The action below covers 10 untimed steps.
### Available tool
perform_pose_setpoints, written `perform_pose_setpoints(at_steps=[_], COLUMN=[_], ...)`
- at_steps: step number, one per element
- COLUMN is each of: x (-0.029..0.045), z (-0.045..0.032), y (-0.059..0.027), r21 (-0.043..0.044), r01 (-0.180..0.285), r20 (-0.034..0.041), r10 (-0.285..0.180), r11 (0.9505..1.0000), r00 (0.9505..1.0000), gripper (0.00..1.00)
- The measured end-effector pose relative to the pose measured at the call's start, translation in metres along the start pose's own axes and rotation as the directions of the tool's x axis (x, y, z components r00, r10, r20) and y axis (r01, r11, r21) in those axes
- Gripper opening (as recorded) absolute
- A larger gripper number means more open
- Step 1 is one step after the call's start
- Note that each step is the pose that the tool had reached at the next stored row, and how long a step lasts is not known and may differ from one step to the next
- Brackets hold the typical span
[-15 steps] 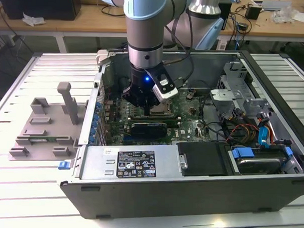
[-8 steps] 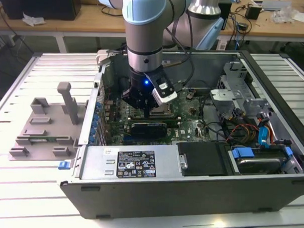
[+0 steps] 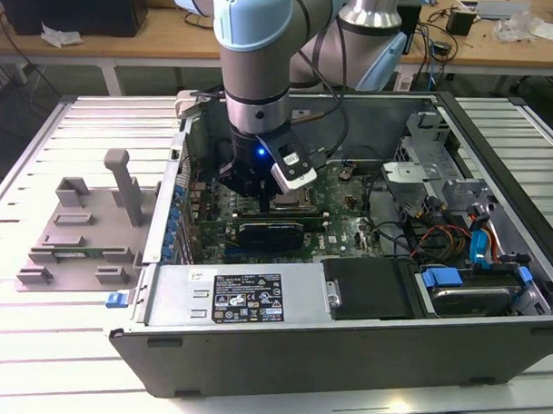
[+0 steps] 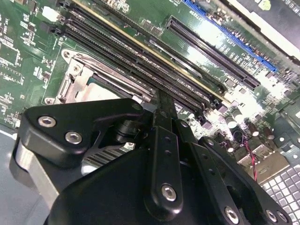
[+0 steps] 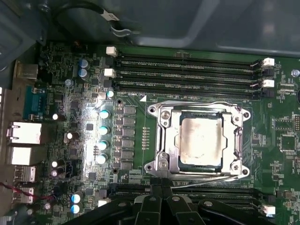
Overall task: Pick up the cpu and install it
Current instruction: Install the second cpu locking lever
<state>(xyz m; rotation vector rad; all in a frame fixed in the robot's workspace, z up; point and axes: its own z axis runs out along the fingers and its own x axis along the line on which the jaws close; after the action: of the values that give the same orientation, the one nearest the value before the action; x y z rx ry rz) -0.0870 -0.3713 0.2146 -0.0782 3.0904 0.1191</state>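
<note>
The cpu (image 5: 200, 140), a small square chip with a pale silver top, lies flat inside the metal-rimmed socket frame (image 5: 161, 117) on the green motherboard. In the first wrist view my gripper (image 5: 161, 188) hangs just off the socket's edge, apart from the chip, its two thin black fingers pressed together with nothing between them. In the exterior view the gripper (image 3: 259, 193) is lowered into the open computer case (image 3: 344, 355), right beside the socket (image 3: 290, 201). The second wrist view shows a finger (image 4: 164, 108) pointing at the socket frame (image 4: 75, 70).
Memory slots (image 5: 187, 70) run along both sides of the socket, and capacitors (image 5: 103, 136) stand close by. A grey plastic tray (image 3: 85, 228) with upright posts sits on the slatted table at the exterior view's left. Cables and drive bays (image 3: 457, 231) crowd the case's other end.
</note>
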Motion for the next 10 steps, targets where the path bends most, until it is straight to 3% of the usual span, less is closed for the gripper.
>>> perform_pose_setpoints(at_steps=[3, 6, 10], x=[0.0010, 0.0011, 0.0013], z=[0.0010, 0.0011, 0.0008], y=[-0.0001, -0.0002, -0.0035], r21=[-0.0116, -0.0127, -0.0302], r01=[0.000, 0.000, -0.001], r20=[0.0050, 0.0051, 0.0064], r10=[0.000, 0.000, 0.002], r11=[0.9999, 0.9999, 0.9995], r00=[1.0000, 1.0000, 1.0000], gripper=[0.11, 0.11, 0.11])
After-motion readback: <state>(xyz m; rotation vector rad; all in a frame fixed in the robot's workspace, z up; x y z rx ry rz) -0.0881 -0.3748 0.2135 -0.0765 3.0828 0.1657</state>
